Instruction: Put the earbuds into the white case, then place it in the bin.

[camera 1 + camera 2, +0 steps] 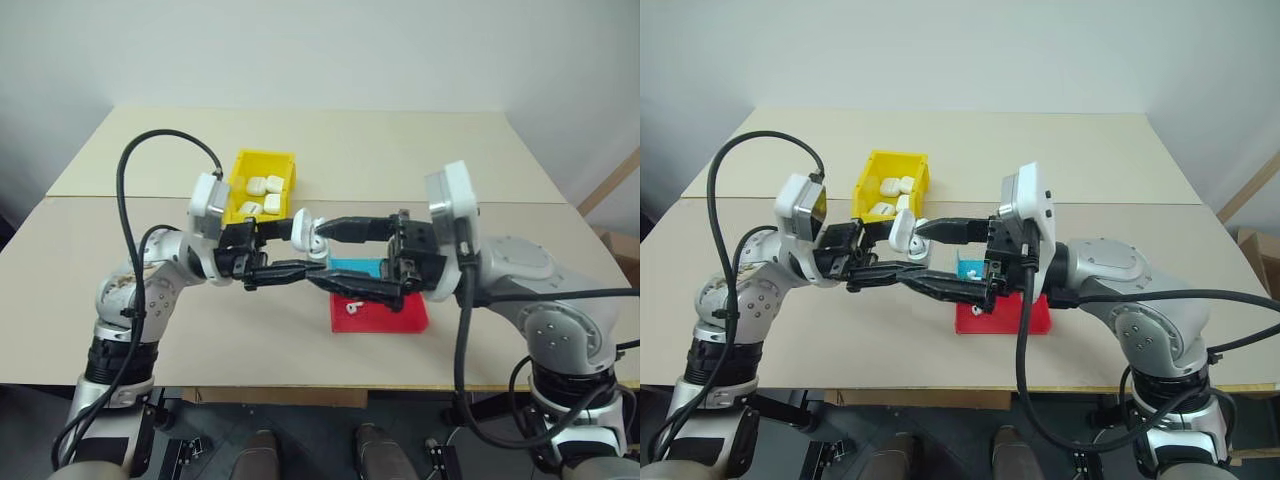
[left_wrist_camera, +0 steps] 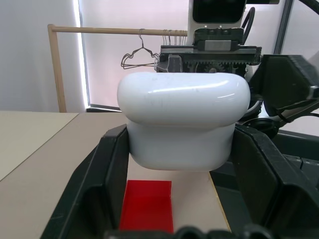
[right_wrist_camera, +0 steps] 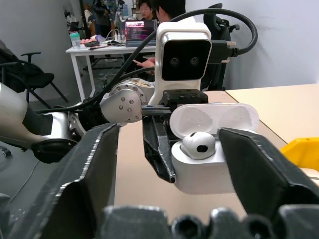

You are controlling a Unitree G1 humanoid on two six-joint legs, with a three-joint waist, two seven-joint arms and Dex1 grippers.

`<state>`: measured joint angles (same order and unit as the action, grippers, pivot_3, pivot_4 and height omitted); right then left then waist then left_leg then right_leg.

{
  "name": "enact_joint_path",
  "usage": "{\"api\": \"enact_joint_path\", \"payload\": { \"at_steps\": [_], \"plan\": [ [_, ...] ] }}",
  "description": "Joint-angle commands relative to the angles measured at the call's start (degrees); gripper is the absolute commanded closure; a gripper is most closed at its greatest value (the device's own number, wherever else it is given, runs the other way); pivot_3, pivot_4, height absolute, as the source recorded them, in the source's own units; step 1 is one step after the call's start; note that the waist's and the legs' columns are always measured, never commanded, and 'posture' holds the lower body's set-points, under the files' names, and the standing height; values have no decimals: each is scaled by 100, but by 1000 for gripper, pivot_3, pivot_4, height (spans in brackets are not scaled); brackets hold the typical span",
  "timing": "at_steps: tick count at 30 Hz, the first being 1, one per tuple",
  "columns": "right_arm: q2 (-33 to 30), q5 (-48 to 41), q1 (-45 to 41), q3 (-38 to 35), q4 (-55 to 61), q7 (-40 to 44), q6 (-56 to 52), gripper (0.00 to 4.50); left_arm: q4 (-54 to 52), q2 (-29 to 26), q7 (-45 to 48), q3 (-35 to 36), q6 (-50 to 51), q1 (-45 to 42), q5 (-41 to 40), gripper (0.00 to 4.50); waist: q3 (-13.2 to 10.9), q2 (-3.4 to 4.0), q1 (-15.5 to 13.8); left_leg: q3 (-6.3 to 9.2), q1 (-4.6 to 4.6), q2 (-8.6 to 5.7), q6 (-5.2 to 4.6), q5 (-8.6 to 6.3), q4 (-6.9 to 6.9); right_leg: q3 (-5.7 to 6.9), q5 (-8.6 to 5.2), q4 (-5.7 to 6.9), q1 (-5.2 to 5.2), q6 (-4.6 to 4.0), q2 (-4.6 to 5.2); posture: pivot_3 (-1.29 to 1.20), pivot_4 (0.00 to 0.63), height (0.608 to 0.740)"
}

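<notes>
Beige table point(image 1: 183, 335): left gripper point(image 1: 283, 252) clamped on open white case point(image 3: 207, 149), one earbud point(image 3: 198, 145) seated; right gripper point(image 1: 335, 255) apart, flanking case.

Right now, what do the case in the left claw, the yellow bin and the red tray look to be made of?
The case looks like hard glossy white plastic: smooth rounded shell with bright highlights. The bin seems to be molded plastic, uniformly bright yellow with thin stiff walls, fairly matte. The red tray also looks plastic, flat and evenly coloured, though its finish is hard to judge.
</notes>
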<state>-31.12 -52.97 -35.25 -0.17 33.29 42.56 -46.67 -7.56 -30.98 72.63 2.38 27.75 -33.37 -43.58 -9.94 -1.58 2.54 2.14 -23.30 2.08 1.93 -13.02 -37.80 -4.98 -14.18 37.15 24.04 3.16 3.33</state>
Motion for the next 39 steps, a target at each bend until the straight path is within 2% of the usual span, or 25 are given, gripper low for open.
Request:
{"api": "enact_joint_path", "payload": {
  "at_steps": [1, 6, 16, 19, 23, 27, 28, 33, 39],
  "plan": [
    [-91, -156, -35, -278, 111, -49, 107, 768, -97, 4, 76, 53, -55, -143, -84, 1738, 0, 0, -1, 0, 0, 0, 0, 0, 0, 0, 0, 0, 0, 0, 0, 0, 150, 740],
    [-237, -517, -9, -449, 162, 60, 38, 768, 49, 28, 141, 27, -127, -183, -11, 1738, 0, 0, -2, 0, 0, 0, 0, 0, 0, 0, 0, 0, 0, 0, 0, 0, 150, 740],
    [-458, -651, -67, -408, 147, 334, 89, 768, 261, 125, 245, -57, -233, -355, 128, 1738, 0, 0, 0, 0, 1, 0, 0, 0, 0, 0, 0, -1, 0, 0, -1, 0, 150, 740],
    [-725, -601, -322, -573, -133, 703, 149, 1369, 378, 138, 378, -146, -263, -405, 190, 1738, 0, 0, -6, 0, 0, 0, 0, 0, -1, 0, 0, -1, -1, 0, 0, 0, 150, 740],
    [-1040, -224, -1007, -443, -730, 1144, 262, 2798, 567, 230, 471, -235, -351, -492, 305, 1738, 0, 0, -5, -2, 2, -2, 0, 0, -2, 0, 0, -1, -2, 0, 0, 0, 150, 740],
    [-1320, 834, -2052, 276, -1472, 2045, 849, 4272, 593, 360, 515, -330, -376, -521, 371, 1738, 0, 1, 11, -5, 1, 0, -1, 0, -1, -2, 0, -2, 4, 0, -2, 0, 150, 740],
    [-1305, 1068, -2325, 472, -1691, 2279, 998, 4470, 591, 389, 498, -355, -379, -527, 390, 1738, -1, 1, 14, -3, 0, 1, -1, 0, 0, -1, 0, -4, 2, 0, -3, 0, 150, 740],
    [-1051, 2302, -3393, 1412, -2785, 3309, 1993, 4470, 524, 540, 243, -463, -355, -594, 546, 1738, -1, 1, 8, -6, 0, 1, -1, 0, -1, -3, 0, -2, 6, 0, -2, 0, 150, 740],
    [-562, 3369, -3941, 2061, -3756, 4088, 3181, 4470, 342, 579, 79, -563, -294, -520, 624, 1738, -1, 1, 1, -5, -3, 0, 0, 0, -4, -2, 0, 0, 7, 0, 1, 0, 150, 740]
  ]
}}
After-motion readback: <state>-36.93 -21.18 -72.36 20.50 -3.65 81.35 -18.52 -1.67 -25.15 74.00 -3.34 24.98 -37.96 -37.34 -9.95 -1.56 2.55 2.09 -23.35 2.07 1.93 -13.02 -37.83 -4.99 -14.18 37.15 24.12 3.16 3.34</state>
